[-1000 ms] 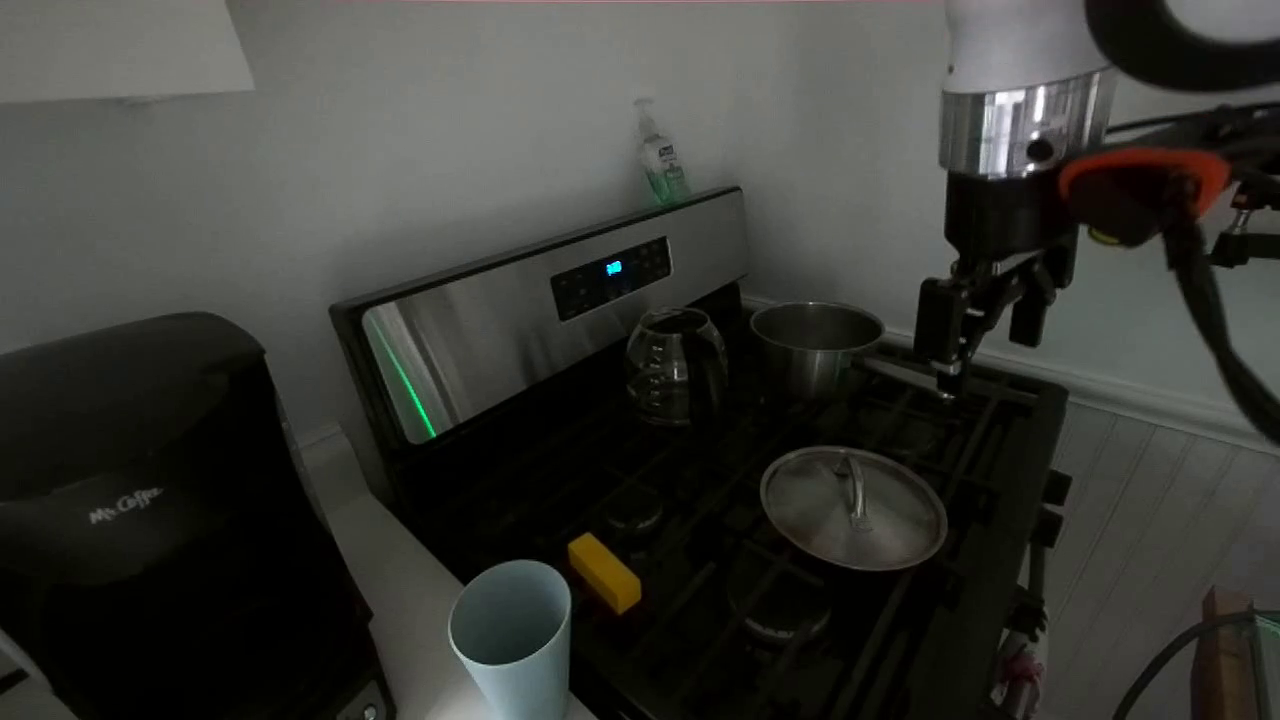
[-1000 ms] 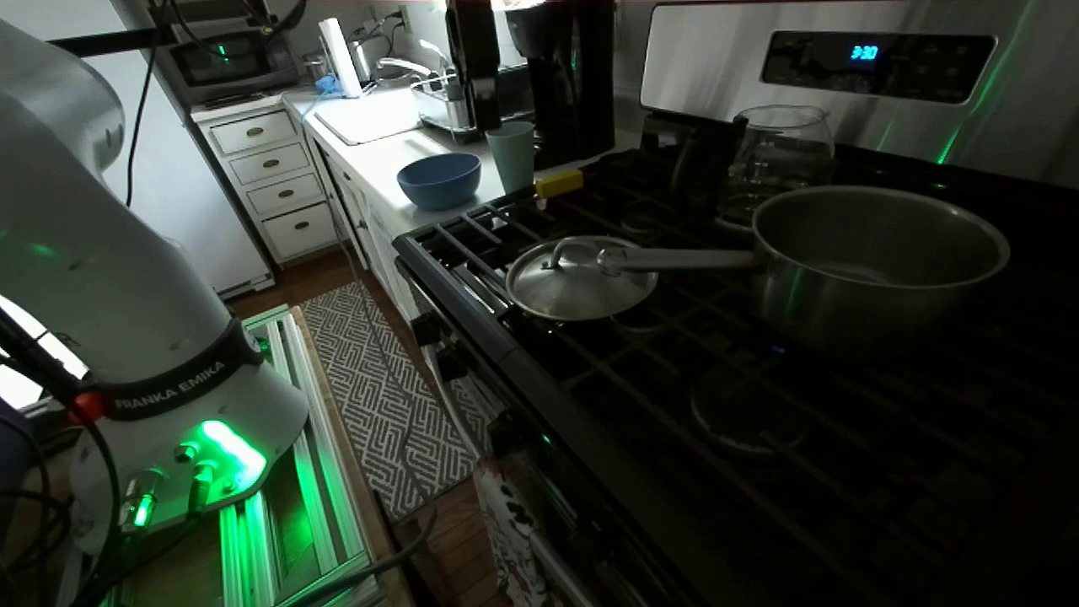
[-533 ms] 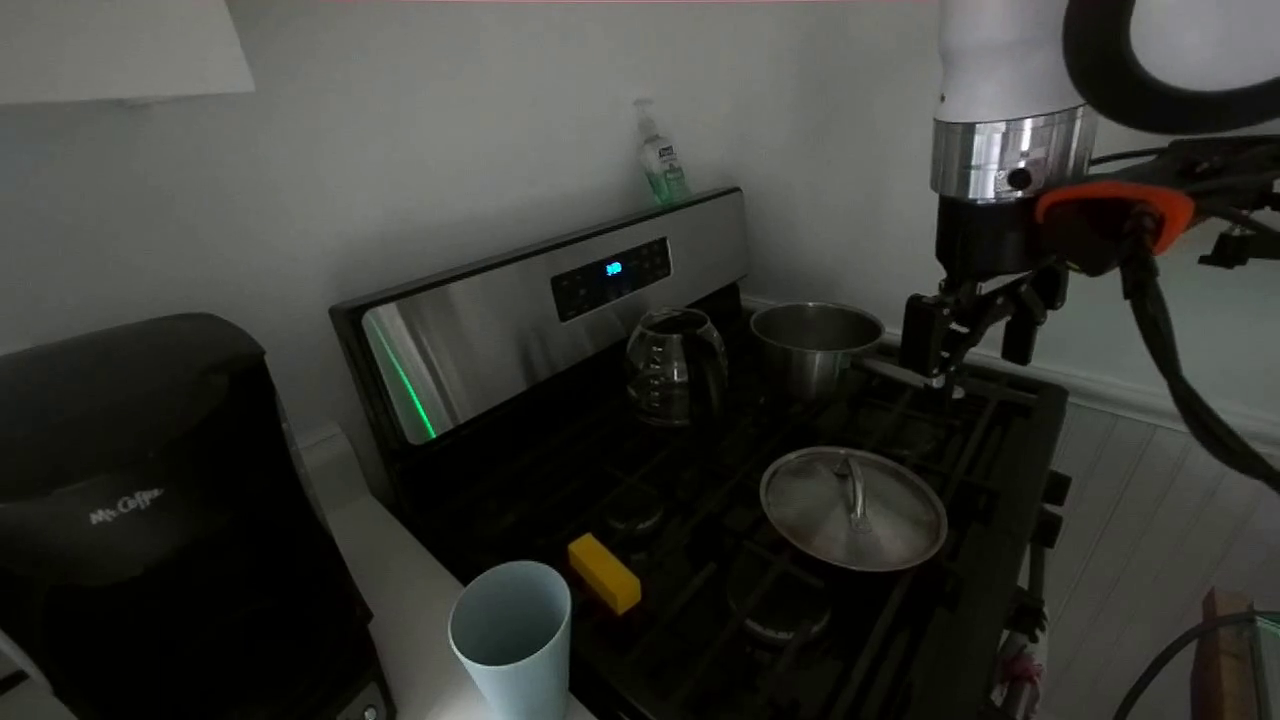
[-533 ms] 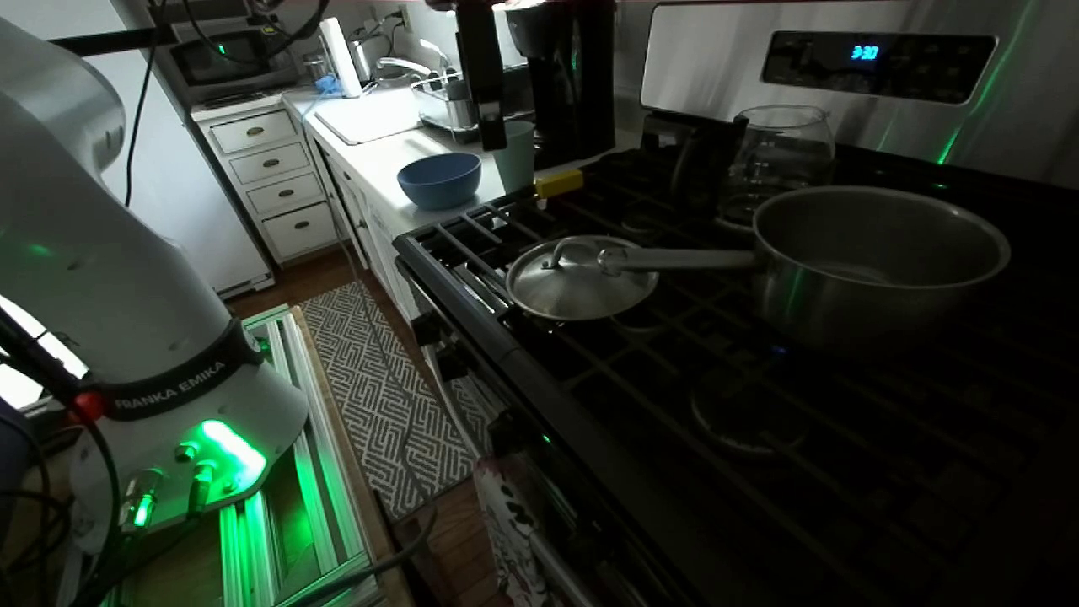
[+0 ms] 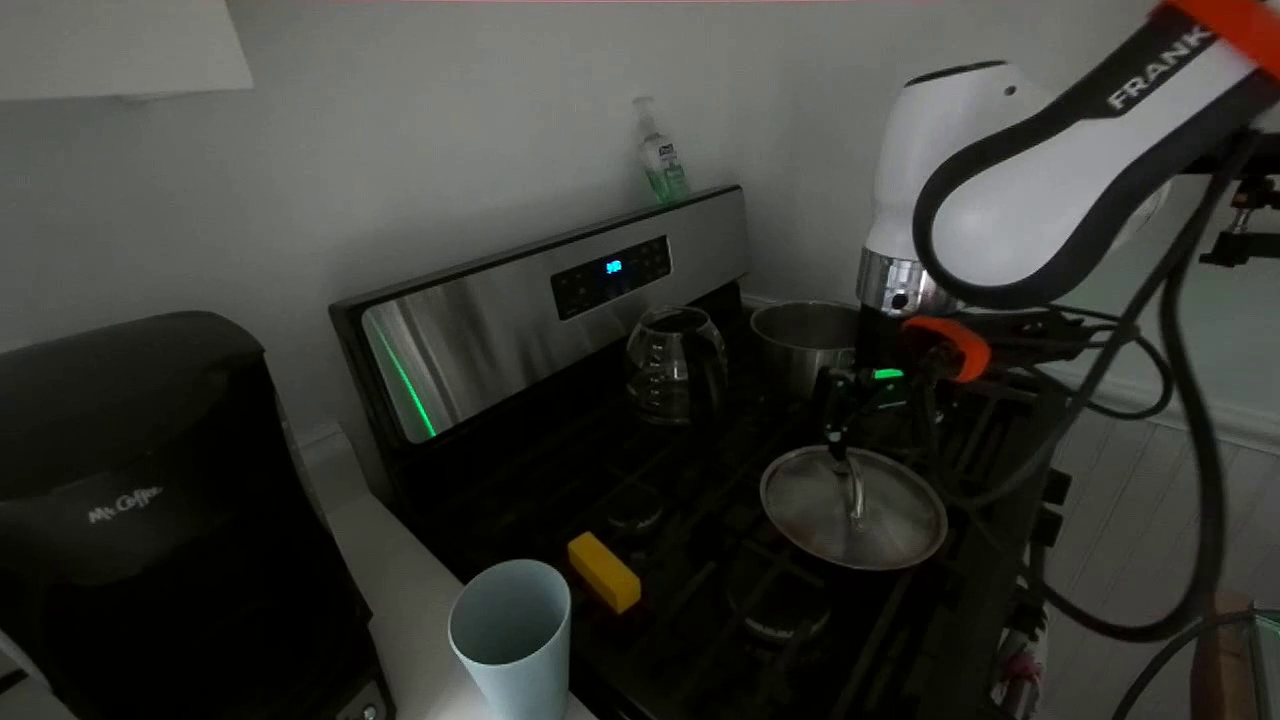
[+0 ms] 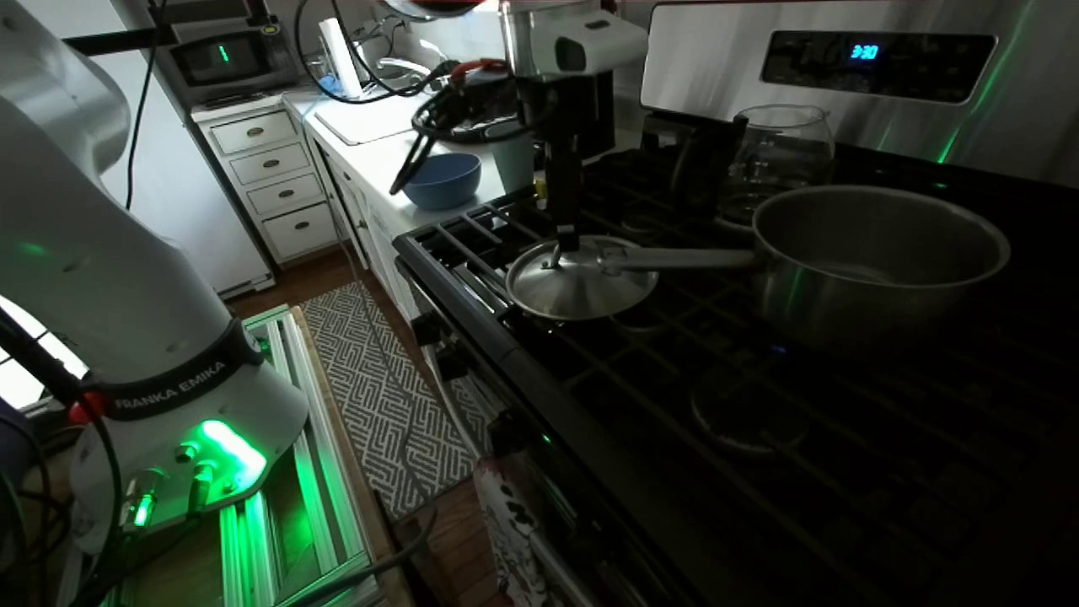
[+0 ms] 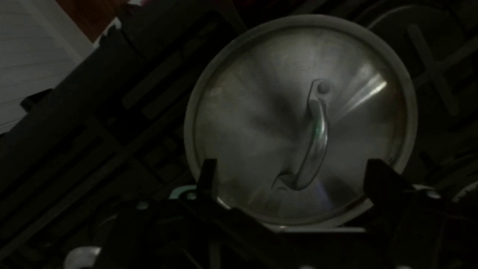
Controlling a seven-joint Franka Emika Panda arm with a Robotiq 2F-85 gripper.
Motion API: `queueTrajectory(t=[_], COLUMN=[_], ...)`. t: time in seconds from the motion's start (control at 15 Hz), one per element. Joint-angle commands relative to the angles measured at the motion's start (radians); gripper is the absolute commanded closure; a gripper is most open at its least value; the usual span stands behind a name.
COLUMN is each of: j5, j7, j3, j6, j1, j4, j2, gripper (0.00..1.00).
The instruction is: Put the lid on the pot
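Observation:
The round silver lid (image 5: pixel 890 525) with an arched handle (image 7: pixel 317 145) lies flat on the dark stove grates, handle up. It also shows in an exterior view (image 6: pixel 582 291). The steel pot (image 6: pixel 843 308) stands uncovered on the stove, its long handle pointing to the lid side; it is partly behind the arm in an exterior view (image 5: pixel 800 370). My gripper (image 7: pixel 292 162) is open and empty over the lid. In the wrist view its fingers stand wide apart, either side of the handle's lower end. In an exterior view the gripper (image 6: pixel 566 240) is low, close by the lid's handle.
A glass carafe (image 5: pixel 660 375) stands beside the pot, near the stove's back panel (image 6: pixel 708 59). A yellow block (image 5: pixel 604 573) lies at the stove's edge. A pale cup (image 5: pixel 520 640), a blue bowl (image 6: pixel 442 181) and a black coffee maker (image 5: pixel 150 500) are on the counter.
The arm has come down and across, from above the stove's far side to just over the lid. The lid and the pot have not moved.

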Motion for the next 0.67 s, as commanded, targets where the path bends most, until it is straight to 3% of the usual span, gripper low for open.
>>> queueTrajectory(t=[0.0, 0.13, 0.2, 0.33, 0.6], j5=[0.104, 0.127, 0.129, 0.121, 0.065], j7=[0.024, 0.048, 0.064, 0.094, 0.167], j3=[-0.01, -0.011, -0.014, -0.022, -0.037], j6=[0.071, 0.096, 0.106, 0.113, 0.049], j1=[0.043, 0.061, 0.07, 0.08, 0.091], j4=[0.075, 0.084, 0.082, 0.089, 0.085], j2=[0.147, 0.177, 0.179, 0.194, 0.155], gripper=[0.0, 0.0, 0.25, 0.32, 0.62])
